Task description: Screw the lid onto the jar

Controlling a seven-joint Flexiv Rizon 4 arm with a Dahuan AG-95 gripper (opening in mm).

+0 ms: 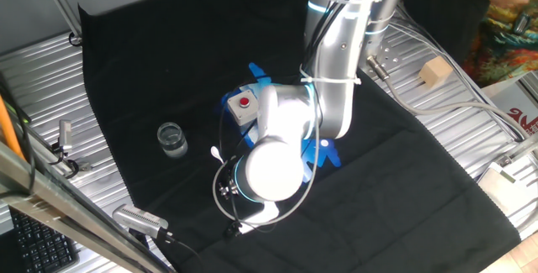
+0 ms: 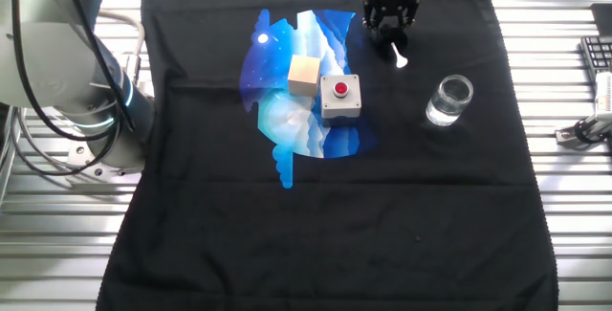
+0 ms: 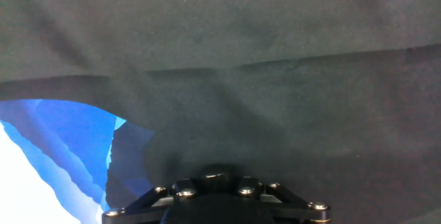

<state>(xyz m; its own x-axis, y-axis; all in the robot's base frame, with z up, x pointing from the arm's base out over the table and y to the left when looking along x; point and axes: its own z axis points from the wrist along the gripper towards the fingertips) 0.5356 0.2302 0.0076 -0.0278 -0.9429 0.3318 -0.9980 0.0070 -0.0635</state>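
Views: your other fixed view alone shows the black two-finger gripper (image 2: 389, 30) over the small black round lid (image 2: 393, 45); hand view shows cloth, part of the blue-and-white mat and the gripper.
Claw: closure you cannot tell.
Room: the clear glass jar (image 2: 449, 99) stands near the lid, bare black cloth (image 2: 382, 215) around it.

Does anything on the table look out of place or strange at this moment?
Nothing looks spilled or broken. The jar stands upright and open on the black cloth. The lid is off the jar, at the gripper, its white tip pointing toward the jar. The cloth has a few wrinkles.

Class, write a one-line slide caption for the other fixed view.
Gripper over the lid, beside the glass jar on black cloth.
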